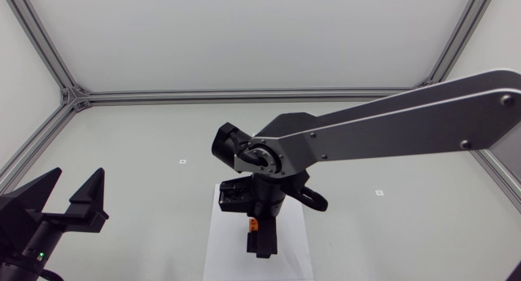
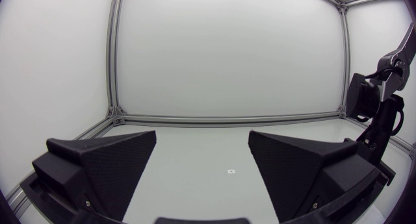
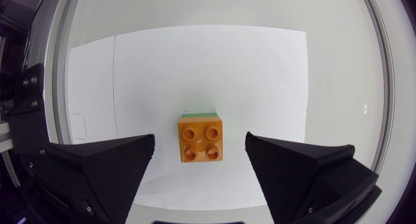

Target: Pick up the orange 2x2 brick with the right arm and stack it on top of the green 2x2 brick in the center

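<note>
orange 2x2 brick (image 3: pixel 201 140) atop green 2x2 brick (image 3: pixel 200 112), central on pale surface (image 1: pixel 146 142). left: left claw (image 1: pixel 78 175) gaping, empty. middle: white sheet (image 1: pixel 228 248) under stack. right: right claw (image 3: pixel 199 138) spread wide either side, gripping nothing.

Orange brick (image 3: pixel 201 140) between the right fingers (image 3: pixel 97 175): bright orange, four studs the same shade. Green brick (image 3: pixel 199 112) under it: only a pale green edge shows. Sheet (image 3: pixel 195 68) white; desk (image 3: pixel 338 68) pale grey-white. Right and left fingers (image 2: pixel 107 165) matte black, fine stippled texture. Right arm (image 1: pixel 391 126) silver-grey, black joints. Small green light (image 1: pixel 38 254) behind the left fingers, on black housing.
</note>
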Robot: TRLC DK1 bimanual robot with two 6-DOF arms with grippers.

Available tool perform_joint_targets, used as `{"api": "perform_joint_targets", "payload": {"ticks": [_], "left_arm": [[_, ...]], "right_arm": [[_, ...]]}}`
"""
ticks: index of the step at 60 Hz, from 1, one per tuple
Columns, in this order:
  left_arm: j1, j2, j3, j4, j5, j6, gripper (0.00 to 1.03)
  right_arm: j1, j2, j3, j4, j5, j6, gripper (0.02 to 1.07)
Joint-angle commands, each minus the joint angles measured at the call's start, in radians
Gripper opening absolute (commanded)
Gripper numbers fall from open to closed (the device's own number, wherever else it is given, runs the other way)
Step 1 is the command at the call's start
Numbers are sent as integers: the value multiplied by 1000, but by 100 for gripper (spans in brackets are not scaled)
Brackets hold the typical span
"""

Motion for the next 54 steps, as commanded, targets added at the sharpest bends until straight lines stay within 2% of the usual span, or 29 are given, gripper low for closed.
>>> {"api": "perform_joint_targets", "payload": {"ticks": [1,20,28,54], "left_arm": [[4,-8,-41,-15,4,13,99],[4,-8,-41,-15,4,13,99],[4,-8,-41,-15,4,13,99],[4,-8,-41,-15,4,13,99]], "right_arm": [[-3,-60,-20,-26,-11,28,102],[-46,-301,-65,-61,-48,74,102],[-117,-452,-123,-68,-54,89,102],[-282,-715,-253,-65,-98,118,102]]}}
